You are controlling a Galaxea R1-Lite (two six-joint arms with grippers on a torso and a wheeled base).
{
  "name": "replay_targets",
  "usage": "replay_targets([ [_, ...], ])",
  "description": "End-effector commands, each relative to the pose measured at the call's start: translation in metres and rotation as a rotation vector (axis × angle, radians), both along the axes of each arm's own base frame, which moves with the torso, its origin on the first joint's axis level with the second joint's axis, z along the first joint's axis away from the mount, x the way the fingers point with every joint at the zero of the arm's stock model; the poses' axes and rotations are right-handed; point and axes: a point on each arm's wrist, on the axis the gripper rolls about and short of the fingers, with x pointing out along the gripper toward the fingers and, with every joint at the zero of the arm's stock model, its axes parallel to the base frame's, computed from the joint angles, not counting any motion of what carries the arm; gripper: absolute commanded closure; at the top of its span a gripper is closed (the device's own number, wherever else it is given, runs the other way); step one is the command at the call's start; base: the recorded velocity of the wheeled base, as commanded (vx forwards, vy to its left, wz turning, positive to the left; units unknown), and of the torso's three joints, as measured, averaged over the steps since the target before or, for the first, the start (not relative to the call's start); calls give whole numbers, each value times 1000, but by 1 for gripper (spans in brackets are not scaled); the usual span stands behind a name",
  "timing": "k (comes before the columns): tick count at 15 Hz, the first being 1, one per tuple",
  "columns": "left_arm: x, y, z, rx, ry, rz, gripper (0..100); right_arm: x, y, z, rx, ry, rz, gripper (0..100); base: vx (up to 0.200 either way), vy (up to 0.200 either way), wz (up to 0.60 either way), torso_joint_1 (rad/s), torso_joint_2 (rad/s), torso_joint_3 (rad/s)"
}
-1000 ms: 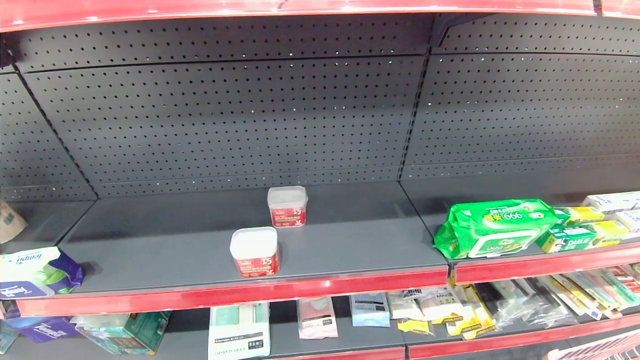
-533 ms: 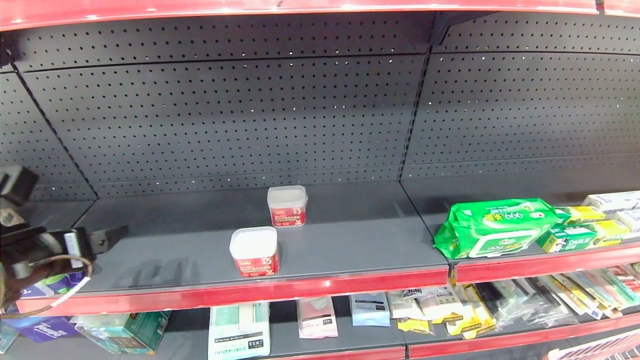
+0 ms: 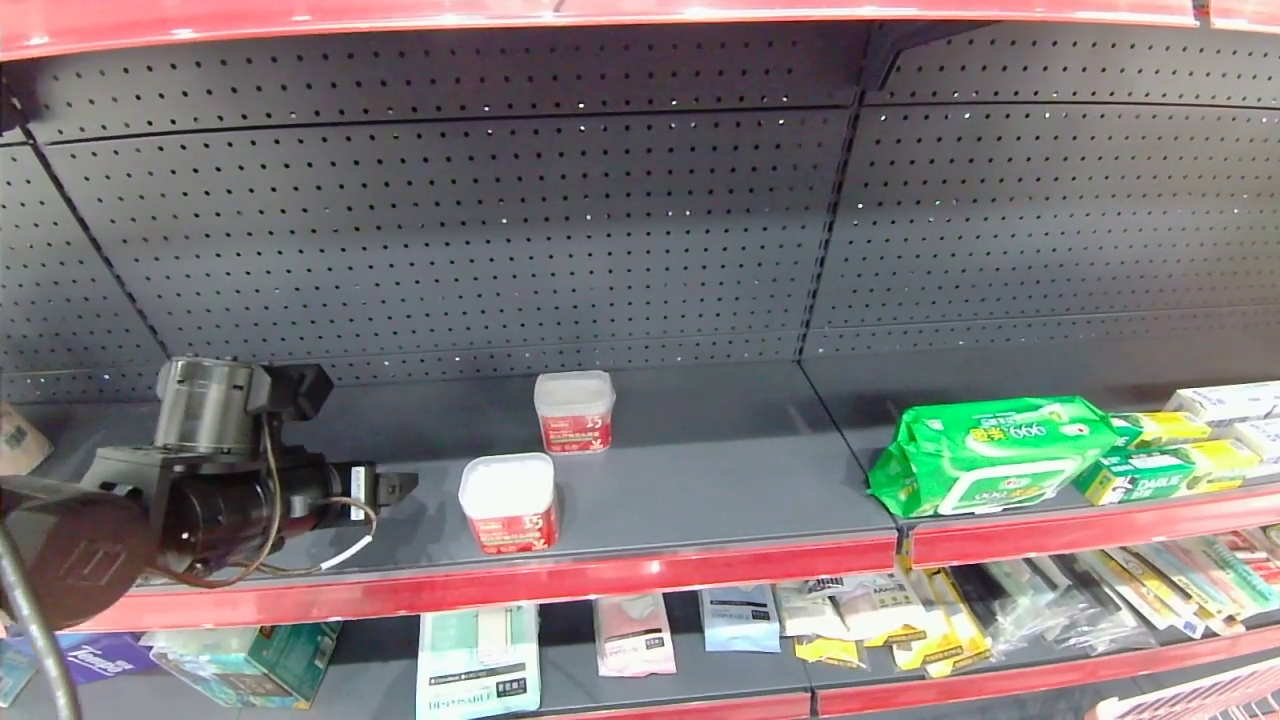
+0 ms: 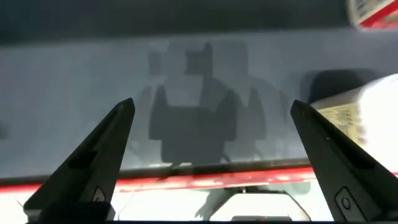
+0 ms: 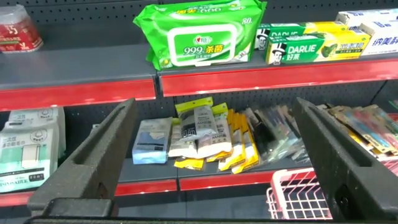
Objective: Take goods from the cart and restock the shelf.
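Note:
Two white tubs with red labels stand on the dark grey shelf (image 3: 700, 470): the front tub (image 3: 508, 503) near the red edge, the back tub (image 3: 574, 411) behind it. My left gripper (image 3: 392, 487) hovers over the shelf just left of the front tub, pointing at it. In the left wrist view the left gripper (image 4: 212, 106) is open and empty, the front tub (image 4: 373, 118) lying beyond one finger and the back tub (image 4: 376, 12) farther off. My right gripper (image 5: 216, 106) is open and empty, held low before the lower shelves.
A green wipes pack (image 3: 985, 450) and toothpaste boxes (image 3: 1165, 465) fill the shelf's right section. Tissue packs (image 3: 90, 660) lie at the far left. Hanging packets (image 3: 880, 615) line the lower shelf. The cart's red-and-white wire basket (image 5: 298, 196) sits below the right gripper.
My left arm has come in from the left edge and swung right over the shelf, ending close to the front tub. The tubs have not moved.

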Motion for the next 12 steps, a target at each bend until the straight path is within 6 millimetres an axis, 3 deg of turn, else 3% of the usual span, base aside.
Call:
replay_targets([
  [1, 9, -7, -18, 7, 53, -20, 0, 0, 0, 0, 0, 2, 0, 0, 0, 0, 0, 0, 0, 0],
  [7, 18, -15, -27, 6, 75, -43, 0, 0, 0, 0, 0, 2, 0, 0, 0, 0, 0, 0, 0, 0],
  [12, 29, -34, -27, -40, 62, -56, 0, 0, 0, 0, -1, 2, -1, 0, 0, 0, 0, 0, 0, 0],
])
